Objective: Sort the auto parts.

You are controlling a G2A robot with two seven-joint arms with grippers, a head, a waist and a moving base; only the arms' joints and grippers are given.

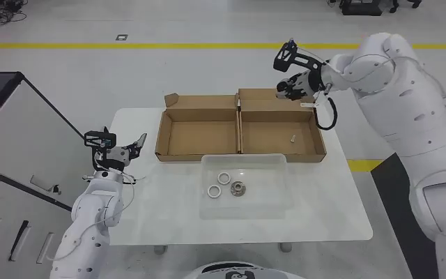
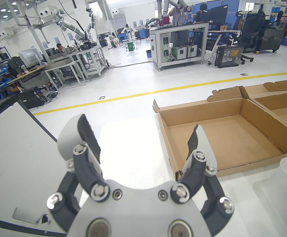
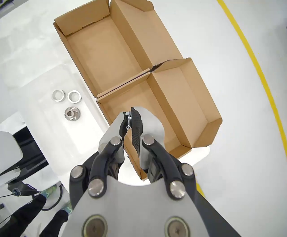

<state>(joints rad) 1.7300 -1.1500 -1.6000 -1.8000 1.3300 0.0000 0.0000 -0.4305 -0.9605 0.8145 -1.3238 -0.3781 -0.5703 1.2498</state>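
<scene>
Floor [image 2: 179, 74]: smooth, pale grey, glossy. A yellow line [image 2: 157, 92] crosses it. Just beyond the yellow line, a square floor plate [image 2: 102, 97] sits flush. Farther beyond the line stand an aluminium-frame equipment rack [image 2: 179, 44], black office chairs [image 2: 253, 33], white-framed desks [image 2: 74, 67] and a green bin [image 2: 130, 46]. Ceiling lamps [image 2: 9, 4] are lit.

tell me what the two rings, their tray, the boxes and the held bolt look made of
Rings: likely metal, bright silvery machined faces with glints.
Tray: probably clear plastic; the table shows through its walls.
Boxes: brown cardboard, matte, with folded flaps and cut tabs.
Bolt in the right gripper: metal too, shiny threads.
</scene>
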